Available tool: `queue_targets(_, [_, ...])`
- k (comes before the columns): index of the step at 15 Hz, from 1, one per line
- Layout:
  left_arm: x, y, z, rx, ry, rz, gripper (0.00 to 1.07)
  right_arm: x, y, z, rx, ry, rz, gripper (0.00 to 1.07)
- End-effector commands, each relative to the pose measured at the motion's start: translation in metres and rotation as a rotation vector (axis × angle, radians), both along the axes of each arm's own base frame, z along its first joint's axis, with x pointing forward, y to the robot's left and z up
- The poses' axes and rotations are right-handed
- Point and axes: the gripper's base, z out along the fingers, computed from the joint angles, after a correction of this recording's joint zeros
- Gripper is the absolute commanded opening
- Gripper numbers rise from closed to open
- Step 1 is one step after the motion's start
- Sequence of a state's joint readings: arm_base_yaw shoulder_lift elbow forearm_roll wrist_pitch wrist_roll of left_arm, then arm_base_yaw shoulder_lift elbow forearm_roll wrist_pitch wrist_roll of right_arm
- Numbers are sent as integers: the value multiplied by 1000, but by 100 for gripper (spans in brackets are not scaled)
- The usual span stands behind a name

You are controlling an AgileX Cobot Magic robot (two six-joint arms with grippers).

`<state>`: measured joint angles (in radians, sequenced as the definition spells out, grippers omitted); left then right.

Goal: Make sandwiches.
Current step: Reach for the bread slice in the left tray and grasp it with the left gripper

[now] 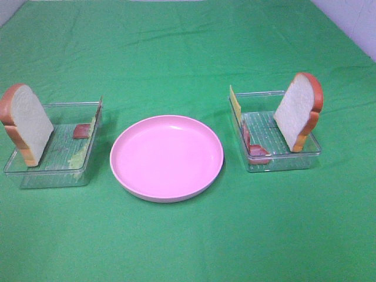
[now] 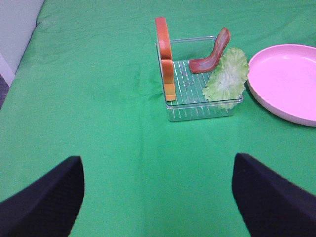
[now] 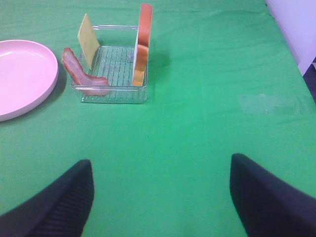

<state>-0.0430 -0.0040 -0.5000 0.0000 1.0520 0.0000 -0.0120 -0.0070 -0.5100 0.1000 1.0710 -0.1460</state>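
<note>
The sandwich parts stand apart in two clear trays. In the left tray a bread slice leans upright, with bacon and lettuce. The left wrist view shows that bread, bacon and lettuce. In the right tray are a bread slice, cheese and bacon. The right wrist view shows them too: bread, cheese, bacon. My left gripper and right gripper are open, empty, well short of the trays.
A round pink plate sits between the trays on the green cloth. Neither gripper shows in the exterior high view. A pale wall runs along the cloth's far right edge.
</note>
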Motion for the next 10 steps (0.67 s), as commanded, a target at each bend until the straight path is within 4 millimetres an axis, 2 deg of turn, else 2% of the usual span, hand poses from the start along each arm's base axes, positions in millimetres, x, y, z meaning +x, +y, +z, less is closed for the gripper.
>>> queue_targets(1, [-3, -1, 0, -9, -30, -1, 78, -1, 0, -1, -11, -19, 2, 73])
queue_targets(10, [-3, -1, 0, -9, -30, -1, 78, -1, 0, -1, -11, -19, 2, 73])
